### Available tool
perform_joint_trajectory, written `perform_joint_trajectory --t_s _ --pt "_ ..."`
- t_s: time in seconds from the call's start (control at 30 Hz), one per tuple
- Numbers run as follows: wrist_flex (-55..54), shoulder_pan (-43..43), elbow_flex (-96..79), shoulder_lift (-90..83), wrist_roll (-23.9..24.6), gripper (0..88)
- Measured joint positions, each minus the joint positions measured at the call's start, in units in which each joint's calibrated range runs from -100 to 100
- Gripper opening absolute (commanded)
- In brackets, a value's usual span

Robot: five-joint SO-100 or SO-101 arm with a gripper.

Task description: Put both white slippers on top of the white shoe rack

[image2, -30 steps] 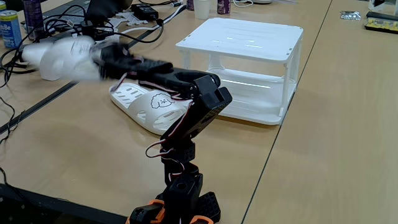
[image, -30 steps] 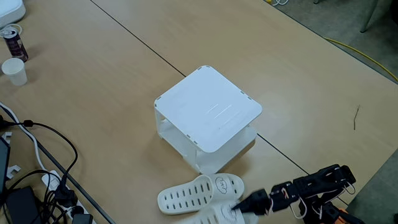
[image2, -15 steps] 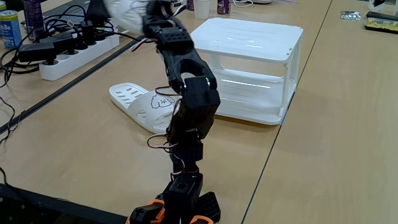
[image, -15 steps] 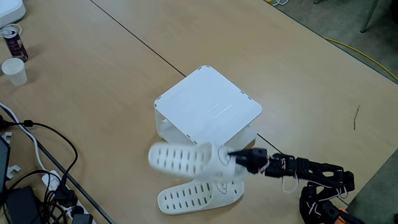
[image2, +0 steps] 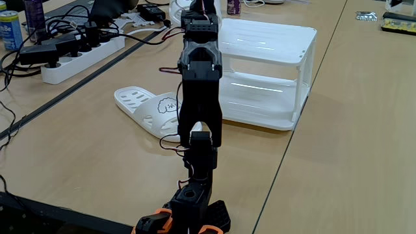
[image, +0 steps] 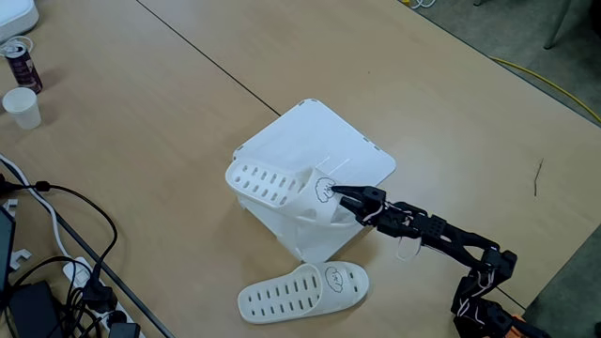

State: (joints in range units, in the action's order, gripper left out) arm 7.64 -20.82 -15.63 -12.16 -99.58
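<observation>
Here the end effector [image: 340, 195] clamps one white slipper [image: 277, 186] above the white shoe rack [image: 347, 160].

White slippers [image: 302, 292] with black cartoon faces, white shoe rack [image: 352, 155], tan table [image: 169, 103].

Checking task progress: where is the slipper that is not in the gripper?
In a fixed view, the free slipper lies flat on the table, below the rack and left of the arm's base.
</observation>
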Motion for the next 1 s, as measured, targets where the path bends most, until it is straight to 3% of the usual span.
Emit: perform_joint_trajectory --t_s 0.27,0.63,1.0 --pt "1.7 1.4 3.3 3.9 0.0 0.8" --pt "2.7 10.3 3.6 4.0 0.0 0.8" --pt "2.7 9.7 3.6 4.0 0.0 0.8"
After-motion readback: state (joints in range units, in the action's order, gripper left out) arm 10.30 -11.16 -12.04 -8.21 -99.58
